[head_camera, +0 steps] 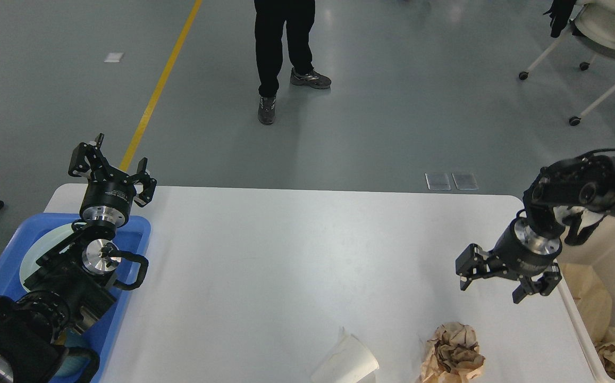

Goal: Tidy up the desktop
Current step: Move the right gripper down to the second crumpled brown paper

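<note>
Head view, white matte desktop [286, 255] with rounded corners, left jaws [109, 169] released, right jaws [493, 282] released, both empty.

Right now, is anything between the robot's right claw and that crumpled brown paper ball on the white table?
Nothing visible. The right gripper hangs open above the white rectangular desktop, and the crumpled brown paper ball lies just below it near the front edge. The tipped white paper cup sits off to the side, clear of that path.

On the table [286, 255], a tipped cup [345, 363] and crumpled paper [453, 354] lie near the front edge. Both hands, left [111, 166] and right [498, 281], hover spread and empty.
</note>
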You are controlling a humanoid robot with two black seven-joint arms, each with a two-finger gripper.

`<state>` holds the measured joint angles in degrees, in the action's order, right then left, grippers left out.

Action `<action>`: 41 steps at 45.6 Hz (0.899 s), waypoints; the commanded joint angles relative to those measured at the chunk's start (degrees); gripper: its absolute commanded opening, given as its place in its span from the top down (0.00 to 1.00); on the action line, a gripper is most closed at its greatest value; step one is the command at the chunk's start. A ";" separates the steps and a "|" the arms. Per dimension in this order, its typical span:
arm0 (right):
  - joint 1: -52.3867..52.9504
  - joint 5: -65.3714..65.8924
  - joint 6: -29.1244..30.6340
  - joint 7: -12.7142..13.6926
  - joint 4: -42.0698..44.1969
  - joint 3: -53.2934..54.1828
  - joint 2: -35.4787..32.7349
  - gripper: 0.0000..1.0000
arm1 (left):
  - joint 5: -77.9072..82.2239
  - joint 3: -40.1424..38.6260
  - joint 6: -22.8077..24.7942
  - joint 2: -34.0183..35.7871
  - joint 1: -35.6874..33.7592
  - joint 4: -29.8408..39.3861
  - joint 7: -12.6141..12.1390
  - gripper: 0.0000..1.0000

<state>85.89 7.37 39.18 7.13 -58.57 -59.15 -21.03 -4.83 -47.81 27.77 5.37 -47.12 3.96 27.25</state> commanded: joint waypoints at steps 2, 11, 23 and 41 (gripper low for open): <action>-5.81 0.01 -5.69 -0.01 0.47 0.09 1.08 0.00 | 0.00 0.00 0.00 0.00 0.01 0.00 0.00 0.04; -8.63 0.01 -8.15 -0.01 0.56 0.79 0.81 0.00 | 0.00 0.00 0.00 0.00 0.01 0.00 0.00 0.04; -8.45 -0.17 -7.19 -0.09 -0.06 4.75 -0.24 0.00 | 0.00 0.00 0.00 0.00 0.01 0.00 0.00 0.04; -11.00 -0.26 -7.89 -0.09 0.47 5.89 0.02 0.00 | 0.00 0.00 0.00 0.00 0.01 0.00 0.00 0.04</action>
<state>75.81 7.15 31.64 7.03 -58.36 -54.20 -21.02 -4.82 -47.81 27.77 5.36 -47.11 3.95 27.25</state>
